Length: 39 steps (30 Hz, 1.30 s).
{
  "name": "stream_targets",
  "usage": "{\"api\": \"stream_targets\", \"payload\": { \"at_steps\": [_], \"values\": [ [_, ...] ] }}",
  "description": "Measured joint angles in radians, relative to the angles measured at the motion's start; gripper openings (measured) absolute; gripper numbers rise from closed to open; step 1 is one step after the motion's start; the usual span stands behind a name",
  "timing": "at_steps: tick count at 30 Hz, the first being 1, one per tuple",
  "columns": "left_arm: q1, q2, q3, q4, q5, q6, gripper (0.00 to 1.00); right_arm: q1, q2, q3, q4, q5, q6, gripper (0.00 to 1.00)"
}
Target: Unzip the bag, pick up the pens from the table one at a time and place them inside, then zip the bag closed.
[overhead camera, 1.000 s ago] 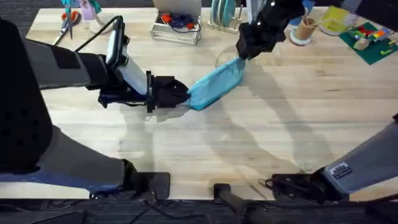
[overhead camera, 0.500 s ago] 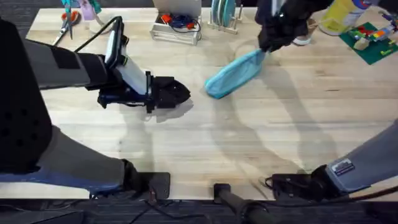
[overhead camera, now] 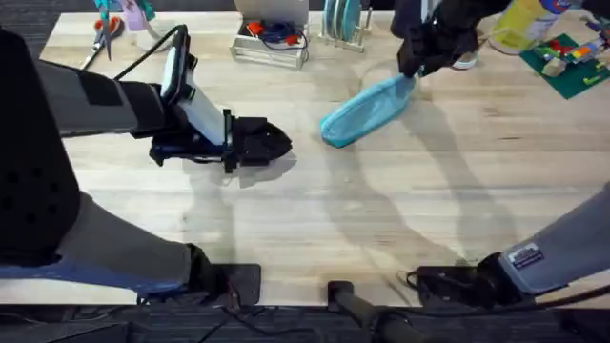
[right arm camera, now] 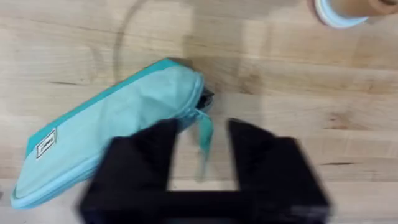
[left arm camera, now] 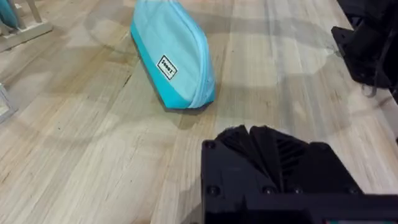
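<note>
From overhead, the light blue elongated fabric pouch (overhead camera: pixel 367 110) is seen lying slantwise on the pale plank wooden table (overhead camera: pixel 400 210), its far end beneath the right gripper (overhead camera: pixel 422 65). The left gripper (overhead camera: pixel 276 143) is parked well apart. In the left wrist view, its fingers (left arm camera: pixel 267 146) are pressed together. In the right wrist view, the spread fingers (right arm camera: pixel 149 149) appear to straddle the teal zipper tab (right arm camera: pixel 204 134) without touching it.

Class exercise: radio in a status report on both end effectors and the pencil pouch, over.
Left end effector shut, empty, clear of pouch. Right end effector open, straddling the zipper pull. Light blue fabric pencil pouch flat on the pale wooden table, zipped. Nothing in the way.
</note>
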Motion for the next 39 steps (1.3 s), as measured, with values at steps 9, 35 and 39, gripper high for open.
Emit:
{"api": "stream_targets", "payload": {
  "at_steps": [9, 35, 39],
  "values": [
    [0.000, 0.000, 0.000, 0.000, 0.000, 0.000, 0.042, 0.000, 0.000, 0.004, 0.001, 0.018, -0.005, 0.996],
    [0.000, 0.000, 0.000, 0.000, 0.000, 0.000, 0.041, 0.001, -0.173, 0.011, -0.111, 0.018, -0.005, 0.998],
    [0.000, 0.000, 0.000, 0.000, 0.000, 0.000, 0.041, 0.001, -0.235, 0.016, -0.155, 0.014, -0.005, 0.998]
  ]
}}
